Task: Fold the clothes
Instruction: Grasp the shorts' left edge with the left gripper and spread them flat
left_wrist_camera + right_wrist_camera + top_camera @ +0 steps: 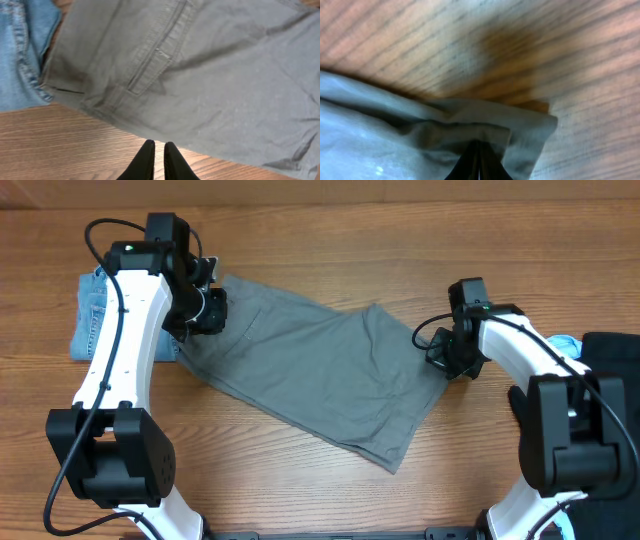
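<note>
Grey cotton shorts (320, 370) lie spread flat and slantwise across the middle of the wooden tabletop (330, 230). The waistband end points up toward your left and the legs run down toward your right. Your left tool (203, 318) hangs over the waistband end, and your right tool (438, 352) sits at the shorts' right-hand edge. A denim-blue garment (95, 315) lies just beside the waistband, partly under the left arm. At the far right edge of the view rest a black garment (612, 350) and, just beside it, a scrap of light blue cloth (566, 343), both well apart from the shorts.

From the left wrist, you see the tool's black fingers (145, 162) drawn nearly together, with a thin slit between them and nothing in it. They hover over bare wood just off the shorts' near edge. Ahead are the waistband and the slit back pocket (150, 70), with the denim at upper left.

From the right wrist, the picture is blurred. The tool's fingers (469, 167) meet in a point and look pinched on a bunched fold at the corner of the grey fabric. A dark shadow falls on the wood just beyond that corner.
</note>
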Motion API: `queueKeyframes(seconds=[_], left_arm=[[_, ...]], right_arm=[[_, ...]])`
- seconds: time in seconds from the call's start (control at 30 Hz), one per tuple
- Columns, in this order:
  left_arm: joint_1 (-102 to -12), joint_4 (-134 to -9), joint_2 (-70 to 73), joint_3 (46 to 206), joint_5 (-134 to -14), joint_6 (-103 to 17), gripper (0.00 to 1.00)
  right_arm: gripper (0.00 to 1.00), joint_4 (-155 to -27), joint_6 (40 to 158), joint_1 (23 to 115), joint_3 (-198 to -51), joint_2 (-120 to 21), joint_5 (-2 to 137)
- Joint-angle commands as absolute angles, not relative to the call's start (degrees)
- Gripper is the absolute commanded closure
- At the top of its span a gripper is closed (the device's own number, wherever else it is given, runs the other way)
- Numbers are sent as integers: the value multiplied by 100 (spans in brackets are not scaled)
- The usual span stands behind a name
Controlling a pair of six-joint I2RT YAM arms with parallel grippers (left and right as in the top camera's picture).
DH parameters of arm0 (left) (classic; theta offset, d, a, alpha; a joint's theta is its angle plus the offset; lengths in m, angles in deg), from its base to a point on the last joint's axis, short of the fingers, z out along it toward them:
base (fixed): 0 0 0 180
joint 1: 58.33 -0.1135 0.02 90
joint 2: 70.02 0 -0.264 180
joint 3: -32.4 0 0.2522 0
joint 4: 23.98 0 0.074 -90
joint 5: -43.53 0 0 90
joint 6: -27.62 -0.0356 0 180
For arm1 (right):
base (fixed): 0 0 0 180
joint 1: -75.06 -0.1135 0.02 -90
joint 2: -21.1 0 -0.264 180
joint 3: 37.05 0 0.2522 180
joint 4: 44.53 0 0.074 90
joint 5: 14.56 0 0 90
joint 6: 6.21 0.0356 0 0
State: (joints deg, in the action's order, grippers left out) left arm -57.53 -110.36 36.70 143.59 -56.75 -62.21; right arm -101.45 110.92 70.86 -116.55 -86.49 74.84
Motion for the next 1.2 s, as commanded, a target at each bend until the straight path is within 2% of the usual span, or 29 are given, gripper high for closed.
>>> queueKeyframes(seconds=[0.0,0.1,0.17,0.2,0.23,0.3,0.43,0.53,0.73,0.83,0.87,0.97,1.07,1.17], left_arm=[[-5635,-11056,3637,14376,-5771,-6392,86],[-5580,-11080,3639,14376,-5771,-6392,83],[-5561,-11102,3641,14376,-5771,-6392,76],[-5554,-11119,3648,14376,-5773,-6390,71],[-5541,-11122,3648,14361,-5775,-6392,65],[-5521,-11078,3648,14262,-5775,-6392,56],[-5482,-10923,3648,13897,-5813,-6392,53],[-5480,-10805,3648,13626,-5815,-6390,52],[-5482,-10689,3648,13268,-5813,-6392,53],[-5482,-10411,3648,13080,-5810,-6394,50],[-5482,-10276,3648,12999,-5810,-6392,50],[-5482,-9797,3648,12636,-5815,-6388,52],[-5482,-9399,3650,12099,-5856,-6364,71],[-5482,-9275,3650,11790,-5854,-6364,80]], right_arm=[[96,-9691,11075,7558,-11179,-8839,7724],[96,-9761,11011,8021,-11351,-8841,7534],[96,-9988,10690,8321,-11614,-8833,7021],[91,-10239,10375,8554,-11865,-8802,6463],[81,-10547,10074,8797,-12129,-8736,5794],[72,-11009,9901,9031,-12381,-8680,5080],[55,-11500,9309,8994,-12337,-8682,4358],[52,-11478,9295,8819,-12260,-8682,4382],[53,-10738,9752,8489,-11817,-8691,4579],[53,-10237,9914,8305,-11436,-8730,4579],[57,-10077,10030,8257,-11329,-8736,4579],[96,-9811,10165,8229,-11283,-8732,4579],[96,-9999,10161,8493,-11659,-8647,4579],[96,-10279,10139,8773,-12068,-8566,4581]])
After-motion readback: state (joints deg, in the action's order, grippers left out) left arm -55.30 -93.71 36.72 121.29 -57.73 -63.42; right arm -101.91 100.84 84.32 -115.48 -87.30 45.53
